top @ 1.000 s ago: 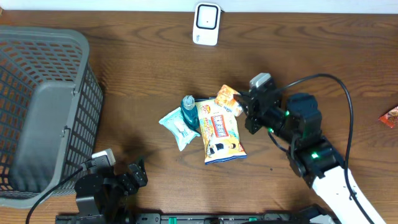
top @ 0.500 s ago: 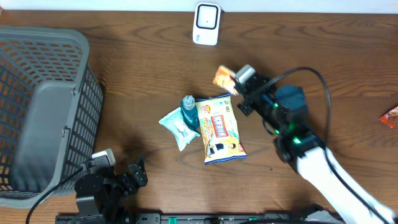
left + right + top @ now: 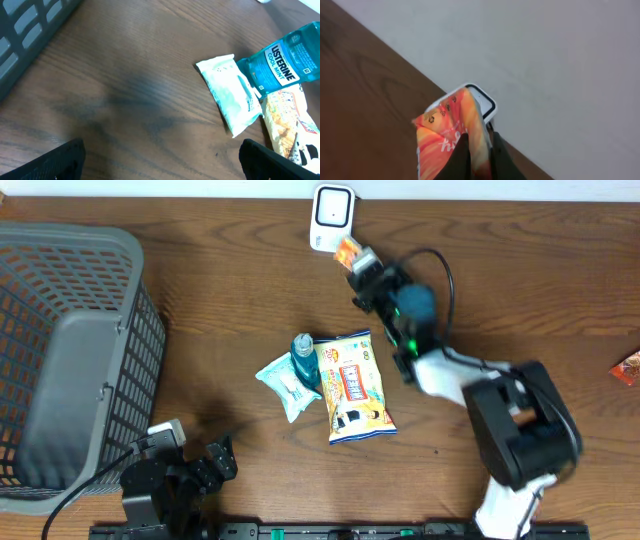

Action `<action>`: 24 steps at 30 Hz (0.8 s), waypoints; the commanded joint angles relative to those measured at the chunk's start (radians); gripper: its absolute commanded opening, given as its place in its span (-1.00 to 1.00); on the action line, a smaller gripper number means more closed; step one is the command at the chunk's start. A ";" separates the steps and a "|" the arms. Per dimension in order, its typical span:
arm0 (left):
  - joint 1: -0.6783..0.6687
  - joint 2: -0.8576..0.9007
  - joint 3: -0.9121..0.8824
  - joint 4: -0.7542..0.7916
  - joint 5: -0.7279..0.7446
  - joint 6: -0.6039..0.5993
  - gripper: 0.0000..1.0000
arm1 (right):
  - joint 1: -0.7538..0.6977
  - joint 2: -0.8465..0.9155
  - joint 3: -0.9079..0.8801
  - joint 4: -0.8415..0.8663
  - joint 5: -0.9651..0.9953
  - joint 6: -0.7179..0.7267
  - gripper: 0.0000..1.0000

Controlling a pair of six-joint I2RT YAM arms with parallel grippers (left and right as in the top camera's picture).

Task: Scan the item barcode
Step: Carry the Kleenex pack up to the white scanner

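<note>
We found the right claw [image 3: 481, 155] clamped on the orange packet [image 3: 451, 131], the scanner [image 3: 486, 102] just beyond the claw; we judged the barcode face should be squared to it and held steady.

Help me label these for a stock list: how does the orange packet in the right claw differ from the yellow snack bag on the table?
The orange packet is pinched in the right claw near the white scanner; the yellow snack bag lies flat on the table. The orange packet looks smaller than the yellow snack bag. Both are printed packets.
</note>
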 commanded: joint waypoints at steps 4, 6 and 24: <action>0.004 -0.001 0.000 0.001 0.012 0.013 0.96 | -0.032 0.245 0.405 -0.109 0.014 -0.029 -0.98; 0.004 -0.001 0.000 0.001 0.012 0.013 0.96 | -0.037 0.328 0.530 -0.172 0.014 -0.081 -0.98; 0.004 -0.001 0.000 0.001 0.012 0.013 0.95 | -0.024 0.629 0.958 -0.203 0.099 -0.188 -0.97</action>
